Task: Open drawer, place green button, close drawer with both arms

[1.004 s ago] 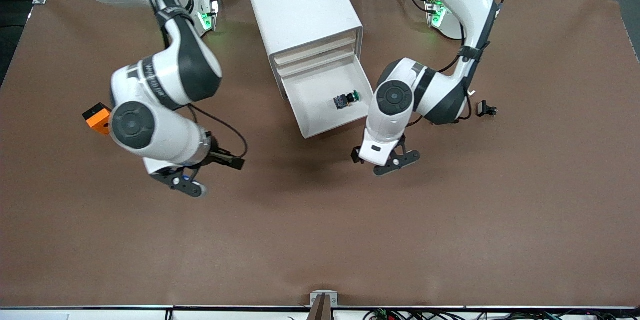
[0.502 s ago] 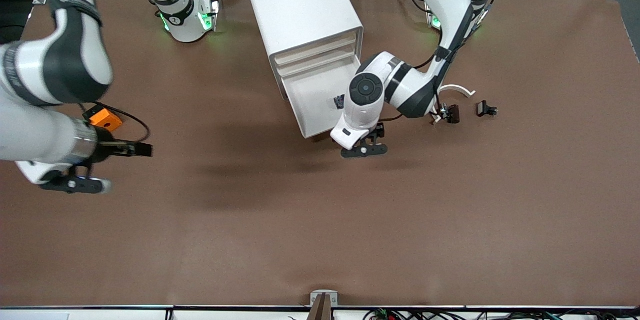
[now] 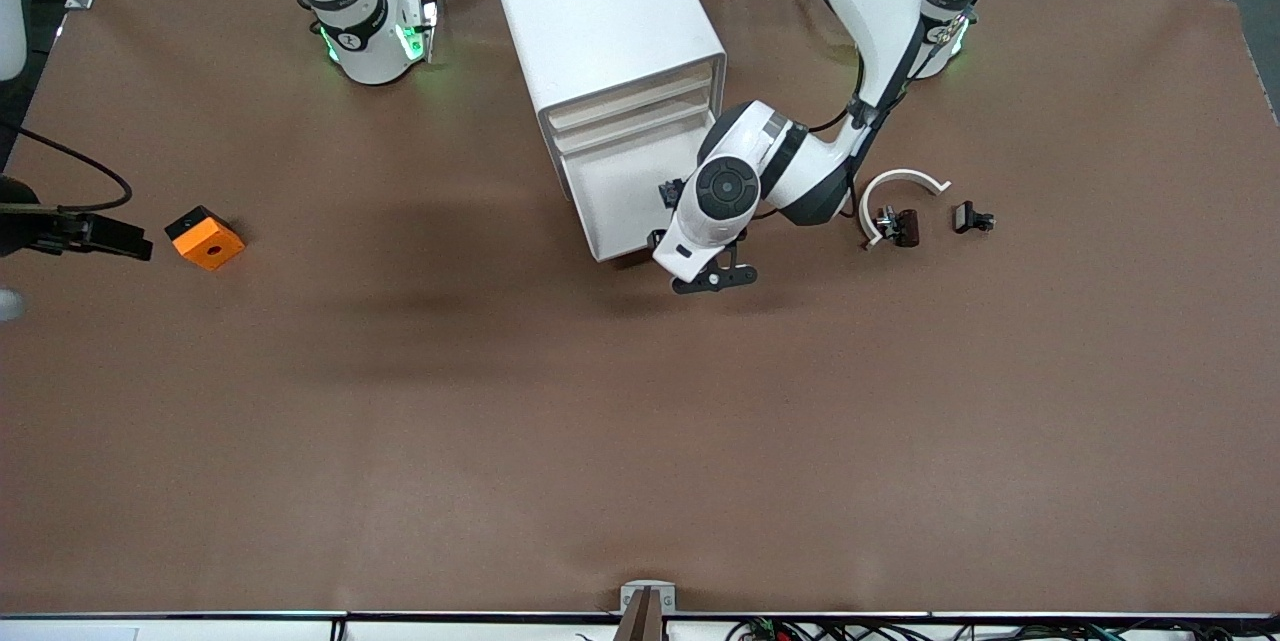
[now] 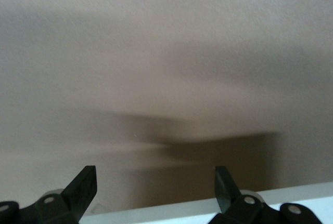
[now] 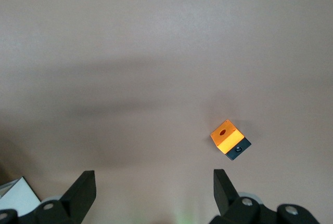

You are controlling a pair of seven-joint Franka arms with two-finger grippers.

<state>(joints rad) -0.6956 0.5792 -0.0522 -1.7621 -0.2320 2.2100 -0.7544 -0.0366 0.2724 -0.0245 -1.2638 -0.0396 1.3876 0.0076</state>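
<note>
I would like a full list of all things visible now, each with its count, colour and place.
cabinet: one, white, on the table between the two arm bases.
drawer: one, white, pulled out of the cabinet's front, partly covered by the left arm.
orange block: one, orange with a dark hole, toward the right arm's end of the table.
curved piece: one, white, toward the left arm's end.
dark clips: two, black, beside the curved piece.
table: one, brown.
left gripper: one, black, open, at the drawer's front edge.
right gripper: one, black, open, above the table near the orange block.
</note>
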